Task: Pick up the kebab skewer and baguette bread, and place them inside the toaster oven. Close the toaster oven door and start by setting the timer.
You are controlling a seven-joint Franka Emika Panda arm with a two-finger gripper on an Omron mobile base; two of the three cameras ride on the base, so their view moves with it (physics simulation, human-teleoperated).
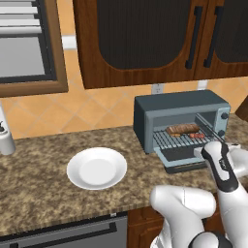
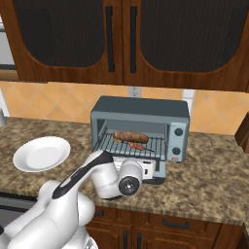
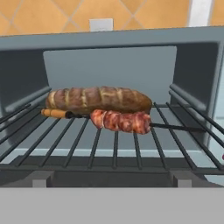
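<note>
The toaster oven [image 1: 169,109] [image 2: 141,109] stands on the counter with its door [image 1: 177,155] dropped open. On its wire rack [image 3: 78,144] lies the baguette bread [image 1: 183,129] [image 2: 130,135] [image 3: 98,99], and the kebab skewer [image 1: 196,135] [image 2: 138,145] [image 3: 120,121] rests just in front of it, touching it. My gripper [image 1: 198,152] [image 2: 151,168] hangs low over the open door, facing into the oven and apart from the food. Its fingers are hidden, so I cannot tell whether it is open or shut. The knobs [image 1: 224,116] [image 2: 178,132] sit on the oven's right side.
A bare white plate [image 1: 97,168] [image 2: 41,153] lies on the granite counter [image 1: 43,160] left of the oven. Dark wooden cabinets [image 1: 145,38] hang above it. A white container [image 1: 6,140] stands at the far left.
</note>
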